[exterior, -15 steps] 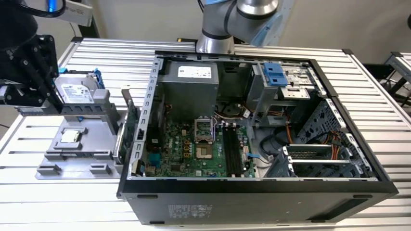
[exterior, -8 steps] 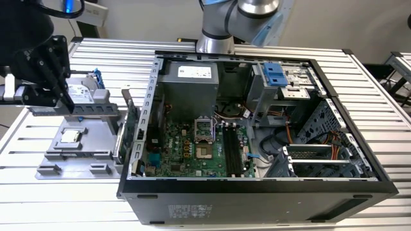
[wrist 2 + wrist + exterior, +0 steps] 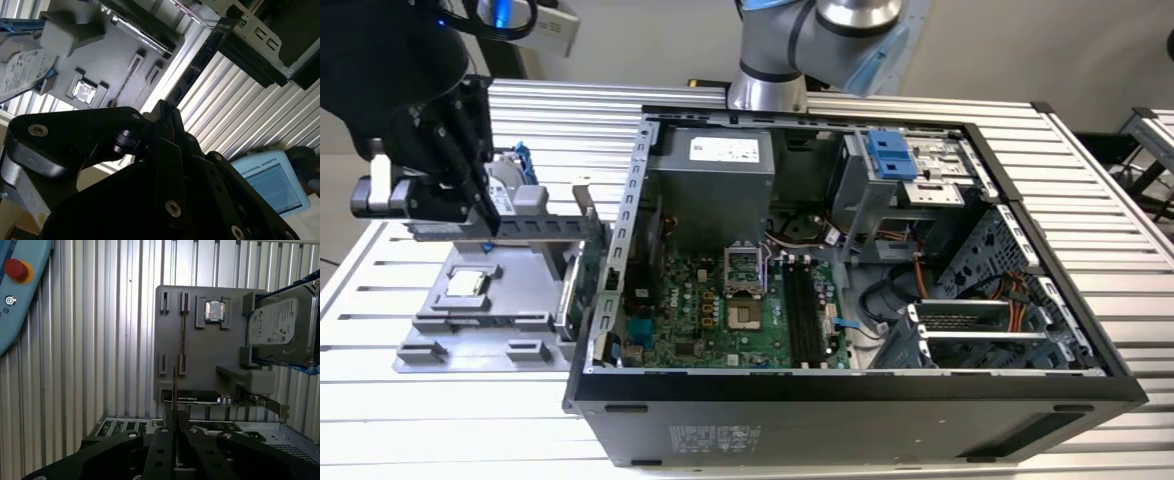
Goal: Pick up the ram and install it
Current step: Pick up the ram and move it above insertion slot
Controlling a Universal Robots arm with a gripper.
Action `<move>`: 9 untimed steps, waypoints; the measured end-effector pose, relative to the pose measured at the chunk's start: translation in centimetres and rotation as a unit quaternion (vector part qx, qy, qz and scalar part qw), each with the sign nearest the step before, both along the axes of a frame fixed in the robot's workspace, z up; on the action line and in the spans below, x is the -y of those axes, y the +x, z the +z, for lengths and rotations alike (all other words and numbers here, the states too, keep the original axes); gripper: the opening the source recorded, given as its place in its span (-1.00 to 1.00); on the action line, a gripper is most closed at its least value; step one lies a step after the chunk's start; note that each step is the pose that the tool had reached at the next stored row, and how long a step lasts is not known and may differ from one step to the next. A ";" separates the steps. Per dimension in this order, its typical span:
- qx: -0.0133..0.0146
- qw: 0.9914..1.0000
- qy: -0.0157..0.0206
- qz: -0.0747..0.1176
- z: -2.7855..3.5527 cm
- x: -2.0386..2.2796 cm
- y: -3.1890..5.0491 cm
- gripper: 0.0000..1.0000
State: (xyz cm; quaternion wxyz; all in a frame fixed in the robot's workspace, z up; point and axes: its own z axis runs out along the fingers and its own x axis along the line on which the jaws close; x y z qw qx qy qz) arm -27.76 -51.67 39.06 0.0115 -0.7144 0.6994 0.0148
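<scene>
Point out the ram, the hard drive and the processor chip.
ram (image 3: pixel 196 62): second wrist view, mid-length of the stick.
hard drive (image 3: pixel 279 327): first wrist view, its labelled face.
processor chip (image 3: pixel 214 310): first wrist view, centre of its lid.

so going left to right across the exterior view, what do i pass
silver square processor chip on the grey plastic tray → green motherboard → long black memory slots → blue plastic drive-bay latch → silver metal drive cage

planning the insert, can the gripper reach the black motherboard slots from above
Probably yes: the case is open on top, nothing covers the black slots, and the gripper holds the ram.
</scene>
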 end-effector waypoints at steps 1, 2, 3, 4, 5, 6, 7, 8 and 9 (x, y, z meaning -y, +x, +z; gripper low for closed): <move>0.000 1.000 0.000 0.000 0.00 0.00 0.22 -1.00; 0.000 1.000 0.000 0.000 -0.01 0.00 0.46 -1.00; 0.000 1.000 0.000 0.000 0.00 0.00 0.69 -1.00; 0.000 1.000 0.000 0.000 0.00 0.00 0.91 -1.00; 0.000 1.000 0.000 0.000 0.00 0.00 1.15 -1.00; 0.000 1.000 0.000 0.000 0.00 0.00 1.37 -1.00; 0.000 1.000 0.000 0.000 0.00 0.00 1.57 -1.00; 0.000 1.000 0.000 0.000 0.00 0.00 1.78 -1.00; 0.000 1.000 0.000 0.000 0.00 0.00 1.98 -1.00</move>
